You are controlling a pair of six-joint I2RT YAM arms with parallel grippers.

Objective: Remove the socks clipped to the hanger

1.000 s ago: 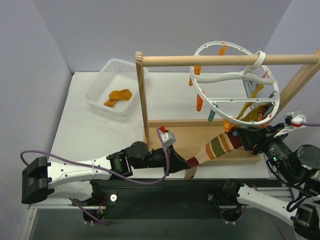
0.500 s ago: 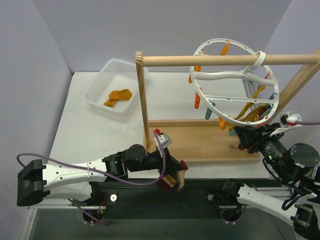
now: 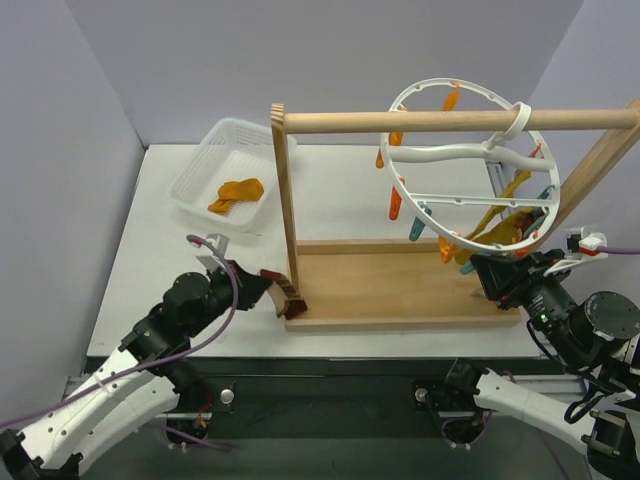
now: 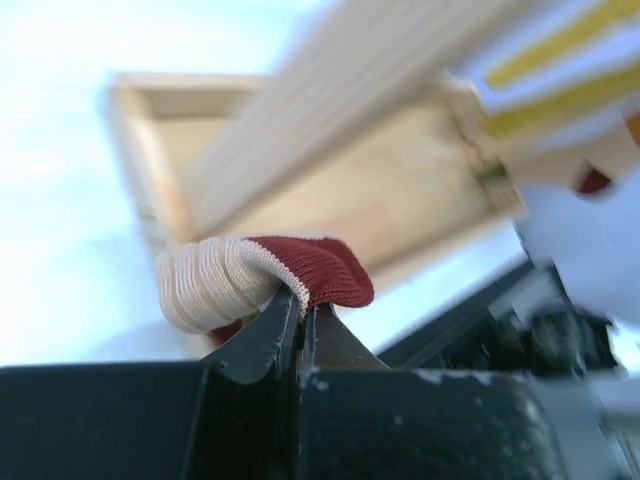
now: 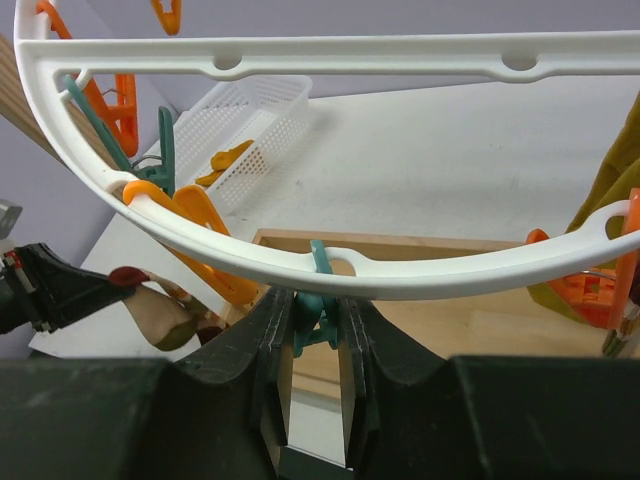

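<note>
The white ring hanger (image 3: 480, 197) hangs by its hook from the wooden rod. Mustard socks (image 3: 510, 215) are still clipped at its right side and show in the right wrist view (image 5: 612, 190). My left gripper (image 3: 268, 283) is shut on a striped sock (image 3: 290, 297) held well above the table beside the wooden post; its tan and dark red cuff (image 4: 230, 280) sticks out of the jaws (image 4: 302, 305). My right gripper (image 3: 487, 272) sits under the hanger's near rim (image 5: 350, 52), its jaws (image 5: 315, 300) pressed on a teal clip (image 5: 312, 308). No sock hangs from that clip.
The wooden rack has a rod (image 3: 450, 120), a post (image 3: 286, 210) and a base board (image 3: 400, 285). A white mesh basket (image 3: 215, 165) at the back left holds one mustard sock (image 3: 235, 192). Orange and teal clips (image 3: 398, 205) hang from the ring.
The striped sock, stretched between the clip and my left gripper a second ago, came free. My left arm swung left with it to beside the post. My right gripper stayed at the clip.
</note>
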